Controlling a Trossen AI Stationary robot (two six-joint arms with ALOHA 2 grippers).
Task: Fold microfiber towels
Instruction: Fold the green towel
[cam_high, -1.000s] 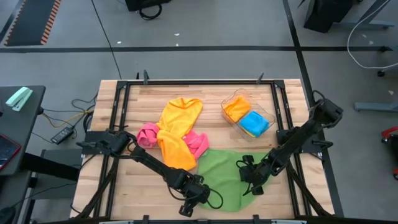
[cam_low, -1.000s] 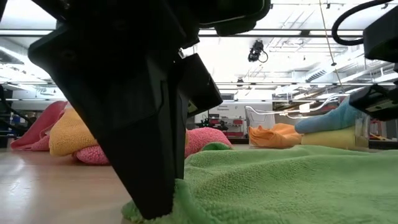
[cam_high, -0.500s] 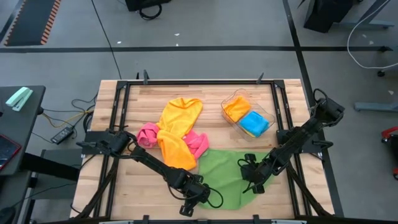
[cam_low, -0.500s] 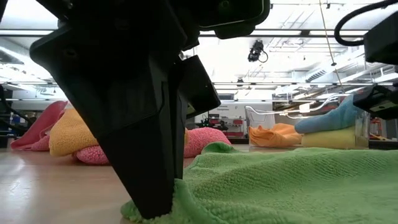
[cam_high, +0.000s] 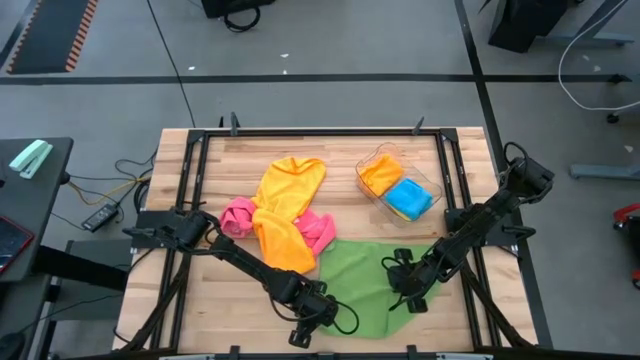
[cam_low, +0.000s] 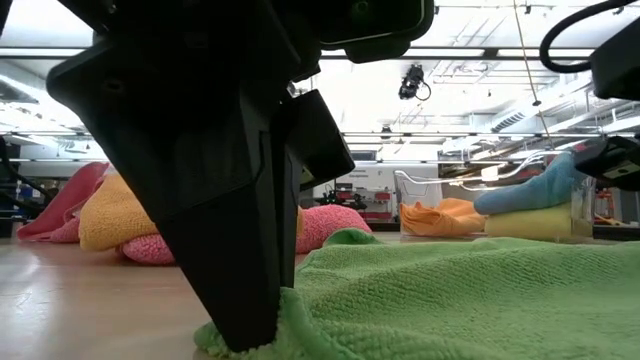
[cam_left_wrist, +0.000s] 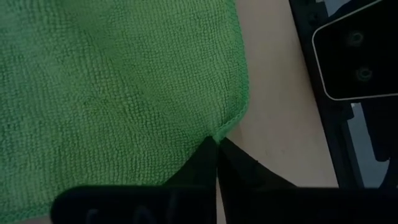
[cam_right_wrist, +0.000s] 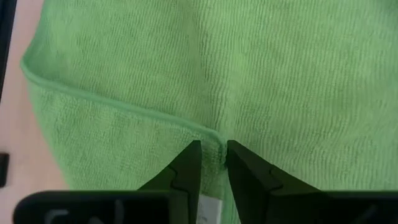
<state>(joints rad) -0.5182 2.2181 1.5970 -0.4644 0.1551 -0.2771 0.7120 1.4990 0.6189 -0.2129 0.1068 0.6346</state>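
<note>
Microfiber towels are the job, and the one in work is the green towel (cam_high: 362, 282), spread on the near middle of the wooden surface (cam_high: 215, 290) between the two arms. It looks soft, light and limp: the plush pile lies flat and sags into low ripples, so it should drape from any pinch point, hold no shape of its own, and drag or bunch if pulled along the wood. It is not fragile, and the nap ought to give the fingers good friction. The stitched hem and the corners look like the best places to take it, being thin enough to pinch and giving control of a whole edge.

Farther back lies a heap of the yellow-orange towel (cam_high: 283, 211) over the pink towel (cam_high: 318, 228), crumpled and partly overlapping. A clear plastic tray (cam_high: 433, 189) at the back right holds an orange towel (cam_high: 380, 172) and a blue towel (cam_high: 408, 199), already folded small.

Left gripper (cam_left_wrist: 216, 155) sits at the towel's near left edge, fingers shut tight, their tips meeting at a small notch in the hem; in the low view it presses the green fabric to the wood. Right gripper (cam_right_wrist: 212, 163) is on the towel's right side, where a folded-over edge crosses the cloth. Its fingers stand slightly parted astride that hem, with a ridge of cloth between them; I judge no firm hold there.
</note>
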